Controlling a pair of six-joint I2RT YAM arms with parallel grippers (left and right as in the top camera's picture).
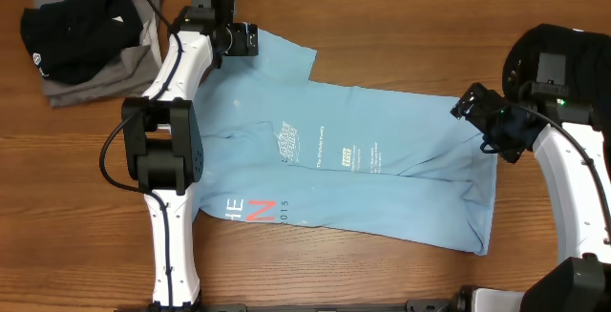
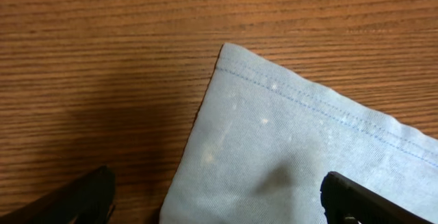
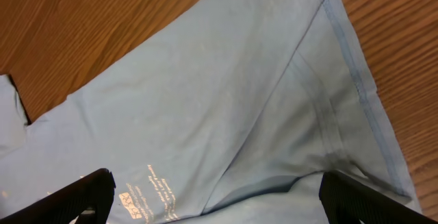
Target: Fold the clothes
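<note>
Left fingers [image 2: 75,200] and right fingers [image 3: 373,198] spread apart, empty, one light-blue T-shirt [image 1: 410,188] flat, one black T-shirt [image 1: 76,31] bundled

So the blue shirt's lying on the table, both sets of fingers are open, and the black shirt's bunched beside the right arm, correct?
No. The overhead view shows the black shirt bunched beside the left arm, not the right. The rest stands.

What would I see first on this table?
A big light-blue T-shirt lies spread across the middle of the table. The left gripper is open over its top-left corner, the right gripper open at its right edge. A black and grey clothes pile sits in the far-left corner.
</note>
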